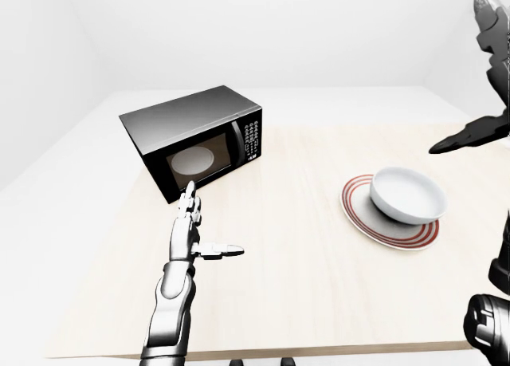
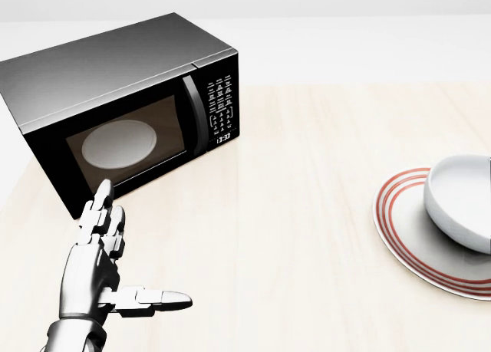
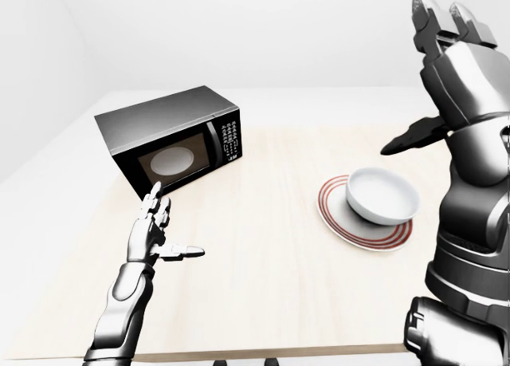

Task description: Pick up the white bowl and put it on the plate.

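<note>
The white bowl [image 1: 407, 194] sits upright on the red-ringed plate [image 1: 356, 214] at the right of the table; in the head view the bowl [image 2: 460, 199] and plate [image 2: 399, 229] are cut by the right edge. My right hand [image 3: 434, 79] is raised high above and to the right of the bowl, fingers spread, open and holding nothing. My left hand [image 1: 201, 230] hovers over the table's left part, below the microwave, open with the thumb out to the right.
A black microwave [image 1: 195, 139] with a white turntable plate inside stands at the upper left of the light wooden table [image 1: 303, 286]. The table's near edge runs along the bottom of the eye views.
</note>
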`<state>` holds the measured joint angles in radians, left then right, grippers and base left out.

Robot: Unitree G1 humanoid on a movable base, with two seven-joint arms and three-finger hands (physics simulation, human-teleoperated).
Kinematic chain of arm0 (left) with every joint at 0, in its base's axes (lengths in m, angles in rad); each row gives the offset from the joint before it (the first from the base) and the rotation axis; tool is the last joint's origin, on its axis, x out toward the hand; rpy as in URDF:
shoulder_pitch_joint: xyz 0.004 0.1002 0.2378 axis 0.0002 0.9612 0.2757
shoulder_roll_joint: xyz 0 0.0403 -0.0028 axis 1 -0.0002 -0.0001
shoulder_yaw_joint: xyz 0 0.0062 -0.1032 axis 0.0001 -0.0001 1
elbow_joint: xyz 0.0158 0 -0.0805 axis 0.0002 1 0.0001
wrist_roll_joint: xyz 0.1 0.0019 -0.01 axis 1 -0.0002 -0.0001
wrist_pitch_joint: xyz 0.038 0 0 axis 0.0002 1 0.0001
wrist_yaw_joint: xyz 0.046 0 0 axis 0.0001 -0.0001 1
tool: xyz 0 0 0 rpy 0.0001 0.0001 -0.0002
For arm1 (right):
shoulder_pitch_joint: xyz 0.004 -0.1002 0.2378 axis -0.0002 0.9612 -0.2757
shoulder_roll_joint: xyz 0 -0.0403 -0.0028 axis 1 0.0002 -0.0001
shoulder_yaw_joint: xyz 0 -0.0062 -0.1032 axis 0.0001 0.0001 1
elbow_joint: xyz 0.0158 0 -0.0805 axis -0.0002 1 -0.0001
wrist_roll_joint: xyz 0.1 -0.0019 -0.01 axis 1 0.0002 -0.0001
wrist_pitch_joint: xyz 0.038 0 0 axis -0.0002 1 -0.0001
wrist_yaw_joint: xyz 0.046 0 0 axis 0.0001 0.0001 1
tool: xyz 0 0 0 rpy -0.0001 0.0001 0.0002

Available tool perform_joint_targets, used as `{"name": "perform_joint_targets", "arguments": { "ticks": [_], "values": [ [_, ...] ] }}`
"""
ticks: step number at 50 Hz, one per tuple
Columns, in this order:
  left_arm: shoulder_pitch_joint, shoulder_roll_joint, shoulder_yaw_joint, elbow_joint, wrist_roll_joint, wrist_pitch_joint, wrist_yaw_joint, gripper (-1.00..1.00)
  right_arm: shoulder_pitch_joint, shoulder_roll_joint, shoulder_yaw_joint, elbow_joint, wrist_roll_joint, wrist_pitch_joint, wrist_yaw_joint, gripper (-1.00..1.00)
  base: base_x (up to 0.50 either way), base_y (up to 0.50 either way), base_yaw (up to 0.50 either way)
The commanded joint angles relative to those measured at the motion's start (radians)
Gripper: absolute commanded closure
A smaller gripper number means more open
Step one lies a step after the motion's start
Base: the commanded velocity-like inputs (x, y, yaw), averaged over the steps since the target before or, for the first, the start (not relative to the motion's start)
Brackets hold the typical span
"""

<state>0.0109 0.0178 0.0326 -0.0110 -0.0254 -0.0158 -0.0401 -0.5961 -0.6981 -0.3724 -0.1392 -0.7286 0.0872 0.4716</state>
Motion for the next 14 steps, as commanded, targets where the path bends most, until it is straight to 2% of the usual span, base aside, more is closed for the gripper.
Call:
{"name": "perform_joint_targets", "arguments": {
  "ticks": [1,9,14],
  "values": [
    [-0.005,-0.002,0.006,-0.01,-0.025,0.037,-0.007,-1.0,-0.173,-0.129,-0.068,-0.482,0.183,0.0,0.149,-1.0,0.0,0.0,0.0],
    [-0.005,-0.002,0.006,-0.01,-0.025,0.037,-0.007,-1.0,-0.382,-0.281,-0.071,-0.756,0.427,0.0,0.094,-1.0,0.0,0.0,0.0],
    [-0.005,-0.002,0.006,-0.01,-0.025,0.037,-0.007,-1.0,-0.517,-0.343,-0.084,-0.897,0.596,0.0,0.038,-1.0,0.0,0.0,0.0]
  ]
}}
